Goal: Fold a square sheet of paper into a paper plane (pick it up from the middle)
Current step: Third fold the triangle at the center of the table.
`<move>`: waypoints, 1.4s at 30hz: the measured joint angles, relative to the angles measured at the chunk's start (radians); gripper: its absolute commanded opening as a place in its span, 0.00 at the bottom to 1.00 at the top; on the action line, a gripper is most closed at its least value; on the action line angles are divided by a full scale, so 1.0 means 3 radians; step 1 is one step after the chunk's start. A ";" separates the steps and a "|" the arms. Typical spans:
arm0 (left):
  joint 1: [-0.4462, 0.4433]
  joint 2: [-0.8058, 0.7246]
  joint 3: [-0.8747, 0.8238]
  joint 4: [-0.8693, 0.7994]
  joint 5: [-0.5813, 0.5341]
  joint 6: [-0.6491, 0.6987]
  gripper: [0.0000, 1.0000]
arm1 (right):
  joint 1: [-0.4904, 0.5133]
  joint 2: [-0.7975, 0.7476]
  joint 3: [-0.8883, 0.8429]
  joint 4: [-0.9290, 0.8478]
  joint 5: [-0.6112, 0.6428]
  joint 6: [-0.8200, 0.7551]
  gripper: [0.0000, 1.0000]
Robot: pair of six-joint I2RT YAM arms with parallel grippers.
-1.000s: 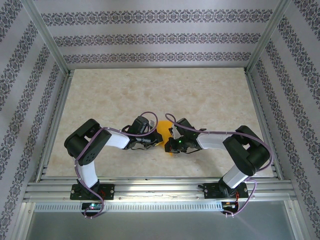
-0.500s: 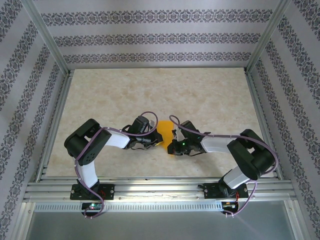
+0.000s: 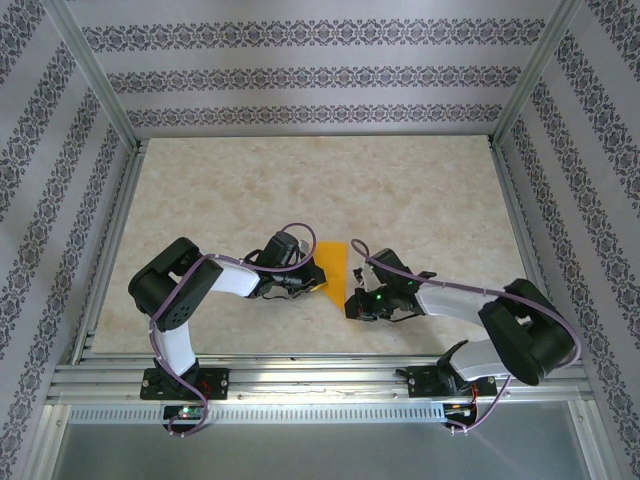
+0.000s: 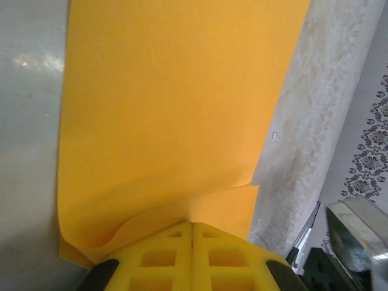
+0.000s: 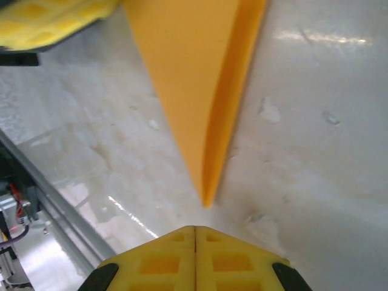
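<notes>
The square sheet of paper, orange-yellow, lies folded into a narrow pointed paper plane (image 3: 334, 266) on the table between my two arms, its point toward the near edge. The plane (image 5: 200, 91) has a raised fold along its right side. My right gripper (image 5: 195, 228) is shut and empty, just short of the point; the top view puts it (image 3: 351, 304) at the paper's near end. Against the wide part of the paper (image 4: 176, 109), where two layers overlap, my left gripper (image 4: 192, 223) has its shut tips pressed. It (image 3: 312, 284) sits at the paper's left edge.
The marble-patterned table (image 3: 420, 200) is framed by aluminium rails (image 3: 300, 375), the near rail close behind both grippers. Patterned walls enclose the other three sides. The left gripper's yellow fingers (image 5: 48, 21) show at the upper left of the right wrist view.
My right gripper has slid along the paper toward the near edge and now sits off its point, uncovering more of the paper. The left arm has not moved.
</notes>
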 measured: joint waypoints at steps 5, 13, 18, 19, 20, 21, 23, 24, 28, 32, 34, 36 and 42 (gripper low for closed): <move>0.0000 0.0000 0.0000 0.0000 -0.0001 0.0000 0.00 | -0.0020 -0.0155 0.0266 -0.0038 -0.0076 0.0005 0.07; 0.0000 0.0000 0.0000 0.0000 0.0000 0.0000 0.00 | -0.0066 0.0575 0.0591 0.0259 -0.0092 0.0158 0.06; 0.0000 0.0000 0.0001 0.0000 0.0000 0.0001 0.00 | -0.0088 0.0889 0.0601 0.0332 -0.0083 0.0223 0.05; 0.0000 0.0000 0.0001 -0.0001 0.0000 0.0003 0.00 | -0.0102 0.0921 0.0598 0.0336 -0.0083 0.0231 0.04; 0.0000 -0.0001 0.0001 -0.0001 0.0001 0.0010 0.00 | -0.0109 0.0937 0.0585 0.0345 -0.0085 0.0238 0.03; 0.0000 -0.0001 0.0005 -0.0005 0.0004 0.0015 0.00 | -0.0116 0.0940 0.0566 0.0376 -0.0097 0.0243 0.03; 0.0000 -0.0003 0.0019 -0.0031 0.0009 0.0037 0.01 | -0.0131 0.0937 0.0523 0.0449 -0.0121 0.0245 0.02; 0.0000 -0.0003 0.0025 -0.0045 0.0011 0.0052 0.02 | -0.0135 0.0932 0.0502 0.0483 -0.0130 0.0244 0.02; 0.0000 -0.0039 0.0058 -0.0142 0.0028 0.0151 0.04 | -0.0151 0.0926 0.0449 0.0576 -0.0163 0.0245 0.02; -0.0008 -0.0104 0.0072 -0.0186 0.0092 0.0200 0.04 | -0.0151 0.0926 0.0446 0.0585 -0.0164 0.0244 0.01; -0.0027 -0.0107 0.0095 -0.0193 0.0098 0.0201 0.04 | -0.0151 0.0926 0.0446 0.0585 -0.0164 0.0244 0.01; -0.0055 -0.0107 0.0116 -0.0228 0.0098 0.0200 0.04 | -0.0151 0.0926 0.0446 0.0585 -0.0164 0.0244 0.01; -0.0092 -0.0103 0.0153 -0.0430 0.0019 0.0206 0.04 | -0.0151 0.0926 0.0446 0.0584 -0.0164 0.0243 0.01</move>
